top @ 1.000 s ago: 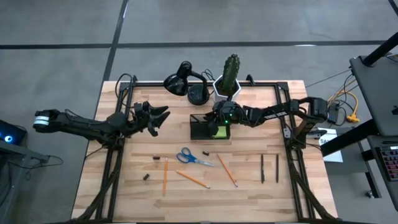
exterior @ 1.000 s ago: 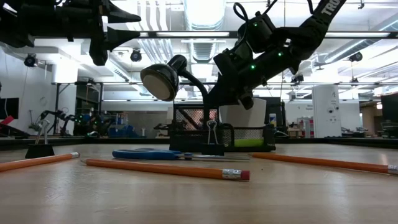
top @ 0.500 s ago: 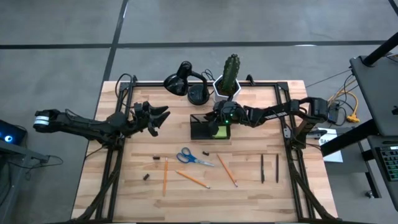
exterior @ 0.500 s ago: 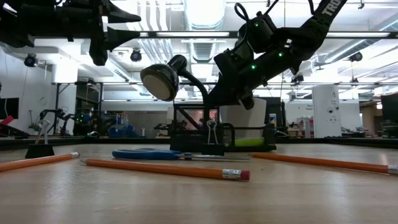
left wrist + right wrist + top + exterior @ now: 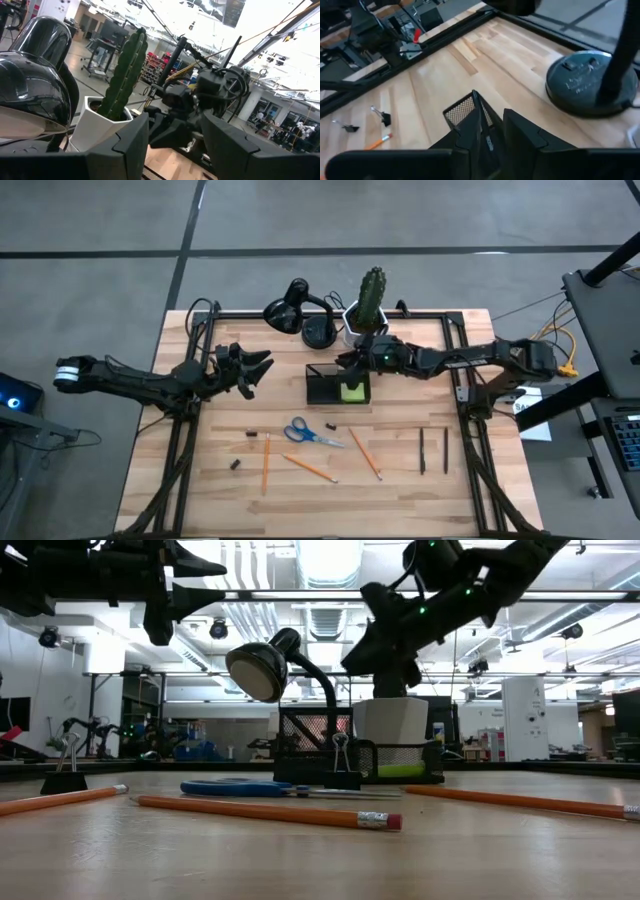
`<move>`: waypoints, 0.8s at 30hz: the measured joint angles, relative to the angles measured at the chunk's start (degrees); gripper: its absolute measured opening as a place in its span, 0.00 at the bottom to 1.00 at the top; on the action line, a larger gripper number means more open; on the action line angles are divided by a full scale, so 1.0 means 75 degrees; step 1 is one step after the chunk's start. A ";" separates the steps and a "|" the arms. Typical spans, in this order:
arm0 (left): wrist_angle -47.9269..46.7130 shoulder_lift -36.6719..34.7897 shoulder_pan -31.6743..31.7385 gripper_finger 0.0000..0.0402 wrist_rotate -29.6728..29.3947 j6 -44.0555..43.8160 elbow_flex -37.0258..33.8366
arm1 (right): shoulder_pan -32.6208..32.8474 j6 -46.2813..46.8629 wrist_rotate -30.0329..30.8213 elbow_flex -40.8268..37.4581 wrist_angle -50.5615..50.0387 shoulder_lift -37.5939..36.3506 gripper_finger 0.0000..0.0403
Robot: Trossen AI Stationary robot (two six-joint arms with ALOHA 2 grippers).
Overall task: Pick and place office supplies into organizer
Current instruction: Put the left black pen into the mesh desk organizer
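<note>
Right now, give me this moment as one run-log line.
right gripper: empty, above organizer | sticky-note pad: in organizer | left gripper: open, waiting | scissors, pencils: on table

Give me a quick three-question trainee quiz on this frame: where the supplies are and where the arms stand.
1. True or false: the lime-green sticky-note pad lies inside the organizer.
2. How many orange pencils lie loose on the table? A: two. B: three. C: five.
3. Which gripper is at the organizer, and where is the other one?

Key
1. True.
2. B.
3. The right gripper is over the organizer's far edge, near the cactus. The left gripper waits open over the table's left side, away from the supplies.
</note>
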 joint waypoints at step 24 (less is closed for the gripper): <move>-0.0006 0.0008 -0.0001 0.42 0.0003 0.0000 -0.0015 | 0.0638 0.5216 -0.1178 0.0017 -0.2795 -0.2503 0.23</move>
